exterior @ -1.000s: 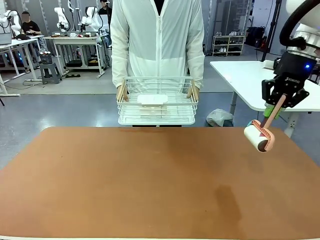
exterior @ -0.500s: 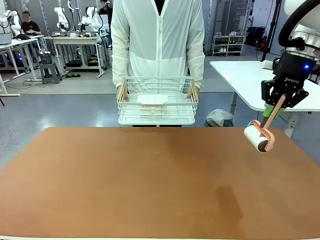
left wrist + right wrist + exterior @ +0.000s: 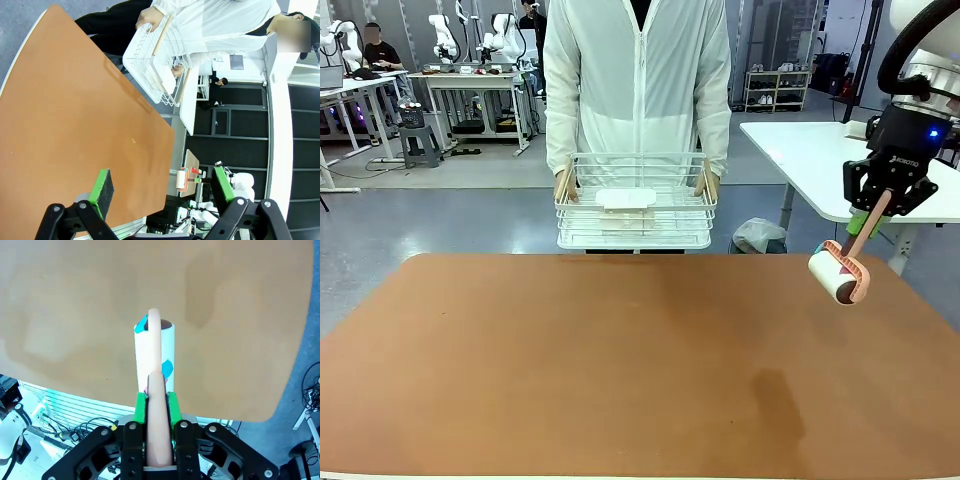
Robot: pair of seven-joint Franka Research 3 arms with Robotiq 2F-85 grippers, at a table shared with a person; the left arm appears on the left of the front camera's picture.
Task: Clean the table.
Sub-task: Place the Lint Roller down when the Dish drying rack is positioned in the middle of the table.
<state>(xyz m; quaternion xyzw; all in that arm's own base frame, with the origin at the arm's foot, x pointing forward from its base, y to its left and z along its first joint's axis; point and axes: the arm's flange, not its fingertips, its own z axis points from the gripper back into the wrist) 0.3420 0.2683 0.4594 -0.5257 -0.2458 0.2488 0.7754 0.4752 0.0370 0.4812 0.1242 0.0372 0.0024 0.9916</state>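
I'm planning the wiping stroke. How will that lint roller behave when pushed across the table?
The lint roller will probably roll freely, since its white drum is a cylinder on a frame. It looks light: the right gripper carries it by the thin handle alone, above the table.

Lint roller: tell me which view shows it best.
Front view: the lint roller hangs whole, side-on, from the right gripper over the table. Right wrist view foreshortens it behind its handle; left wrist view shows it tiny, far off.
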